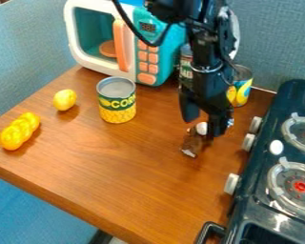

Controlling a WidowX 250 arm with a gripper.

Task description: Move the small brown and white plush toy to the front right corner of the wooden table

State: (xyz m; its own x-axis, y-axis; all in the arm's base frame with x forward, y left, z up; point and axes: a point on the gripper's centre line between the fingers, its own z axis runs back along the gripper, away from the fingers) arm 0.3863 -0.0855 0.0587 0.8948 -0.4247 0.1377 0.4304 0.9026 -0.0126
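Nearest, along the right, a dark toy stove [256, 207] with pale knobs [231, 183] on its side and two ringed burners [299, 186] on top. Beside it, the brown wooden desk [136, 181]. Farther in, lying on the desk left of the stove, a small brown thing [192, 143] with white parts. Right over it, the black gripper [202, 127], with fingers spread apart; cannot tell whether touching it. Across at the far left, a lumpy yellow piece [20, 131]. Beyond that, a yellow lemon-like toy [65, 99] and, to its right, an upright corn can [116, 101]. Behind the gripper, a can with a yellow-patterned label [243, 88]. At the back, a white and teal toy microwave [156, 66] with orange buttons and handle, before a blue-grey wall [276, 43].
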